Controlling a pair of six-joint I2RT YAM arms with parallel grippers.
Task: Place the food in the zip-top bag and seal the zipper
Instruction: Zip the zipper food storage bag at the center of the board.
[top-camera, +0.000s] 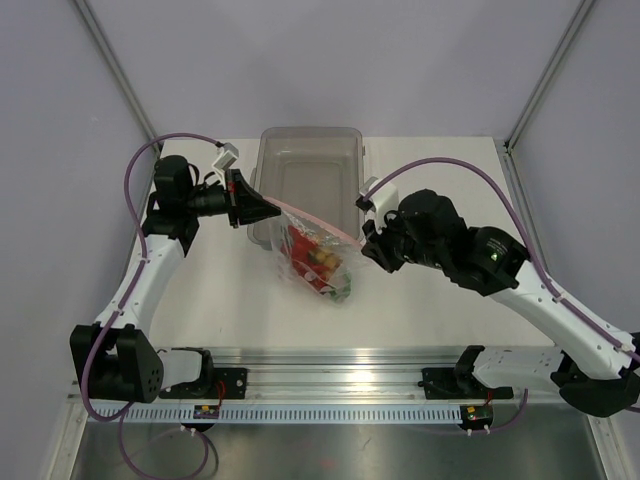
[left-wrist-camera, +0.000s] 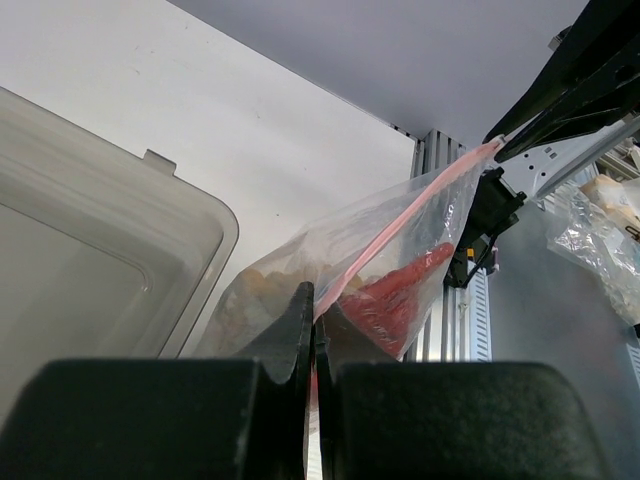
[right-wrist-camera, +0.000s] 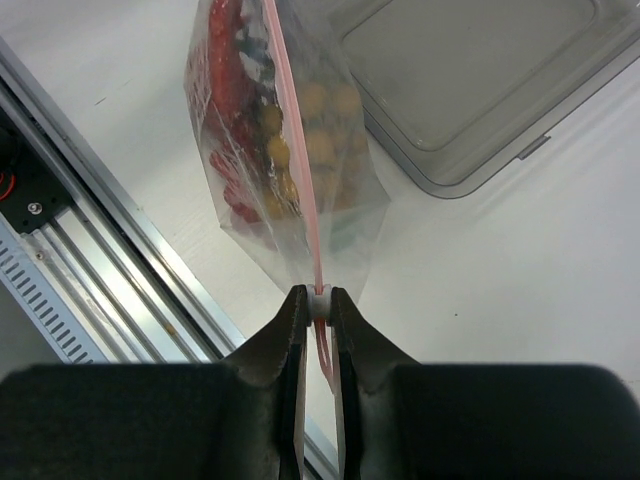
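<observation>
Since both jaws are clamped on the thin pink-red zipper strip (right-wrist-camera: 296, 150) of the crinkly clear plastic bag (top-camera: 318, 262), the right seemingly at its slider (right-wrist-camera: 318, 303), keep it taut while sealing.

We've got a white table (top-camera: 450, 310) with the clear grey tray (top-camera: 310, 131) sitting far-centre; zip-top bag (top-camera: 318, 262) sags just beside it, table contact unclear.
</observation>
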